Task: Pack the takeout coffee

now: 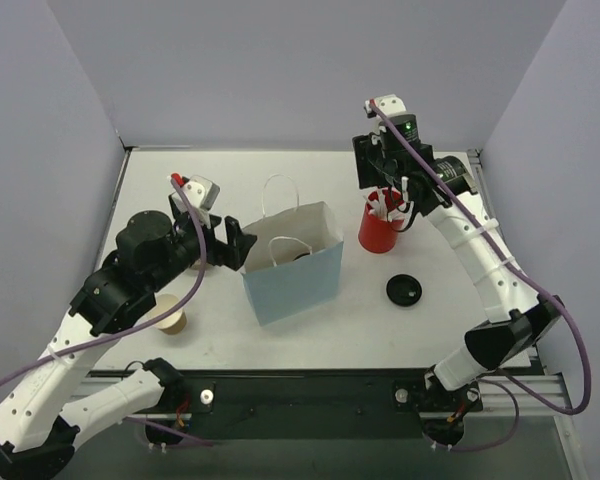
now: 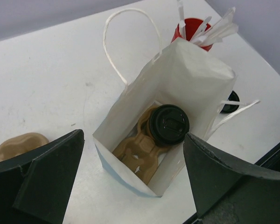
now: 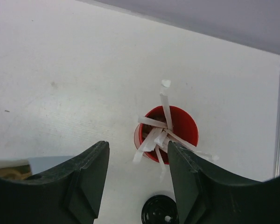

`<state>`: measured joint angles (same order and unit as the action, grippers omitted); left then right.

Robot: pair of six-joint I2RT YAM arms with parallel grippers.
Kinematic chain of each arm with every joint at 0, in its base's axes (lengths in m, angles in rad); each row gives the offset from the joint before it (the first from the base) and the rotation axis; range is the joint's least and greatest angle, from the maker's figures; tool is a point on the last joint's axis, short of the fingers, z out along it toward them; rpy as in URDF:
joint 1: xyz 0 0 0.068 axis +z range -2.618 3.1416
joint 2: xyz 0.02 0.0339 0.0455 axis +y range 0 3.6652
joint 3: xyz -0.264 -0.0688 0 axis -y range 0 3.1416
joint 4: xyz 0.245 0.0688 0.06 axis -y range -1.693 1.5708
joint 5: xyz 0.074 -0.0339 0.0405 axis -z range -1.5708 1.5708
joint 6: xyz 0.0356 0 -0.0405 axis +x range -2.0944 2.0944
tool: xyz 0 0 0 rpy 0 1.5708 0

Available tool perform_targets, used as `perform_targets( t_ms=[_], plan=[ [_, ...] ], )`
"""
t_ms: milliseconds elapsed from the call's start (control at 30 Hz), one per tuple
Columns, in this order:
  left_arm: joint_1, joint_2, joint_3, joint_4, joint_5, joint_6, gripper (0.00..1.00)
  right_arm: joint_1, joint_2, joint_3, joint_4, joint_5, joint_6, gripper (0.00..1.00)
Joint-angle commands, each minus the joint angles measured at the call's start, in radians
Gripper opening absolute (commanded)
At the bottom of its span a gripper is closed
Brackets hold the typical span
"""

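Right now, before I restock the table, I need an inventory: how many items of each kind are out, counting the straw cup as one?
Blue bag: 1
Tan cups: 2 (lidded coffee, open cup)
Red straw cup: 1
Loose black lid: 1
Brown carriers: 2
Total: 7

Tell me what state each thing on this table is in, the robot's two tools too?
blue bag, upright, mouth open
takeout coffee, lidded, inside the bag in a tan carrier
red cup, upright, full of white straws
loose black lid, flat on the table
tan cup, upright, no lid
left tool, open, empty, over the bag
right tool, open, empty, above the red cup
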<state>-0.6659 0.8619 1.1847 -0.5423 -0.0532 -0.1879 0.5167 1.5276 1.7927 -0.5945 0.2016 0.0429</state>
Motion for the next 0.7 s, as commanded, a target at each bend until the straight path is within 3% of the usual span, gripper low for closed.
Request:
perform_targets(
  t_ms=[0, 433, 567, 667],
  plan=[
    [0.0, -0.001, 0.047, -0.106, -0.024, -0.015, 0.97, -0.119, 0.135, 0.088, -0.025, -0.117, 0.029, 0.54],
    [0.002, -0.15, -0.002, -0.196, -0.137, -0.082, 0.97, -0.23, 0.393, 0.208, -0.011, -0.223, -0.081, 0.53],
    [0.002, -0.162, 0.007, -0.226, -0.154, -0.087, 0.97, -0.238, 0.425, 0.208, -0.002, -0.217, -0.083, 0.47],
    [0.002, -0.162, 0.006, -0.237, -0.152, -0.093, 0.97, -0.242, 0.445, 0.203, 0.009, -0.209, -0.083, 0.37]
  ],
)
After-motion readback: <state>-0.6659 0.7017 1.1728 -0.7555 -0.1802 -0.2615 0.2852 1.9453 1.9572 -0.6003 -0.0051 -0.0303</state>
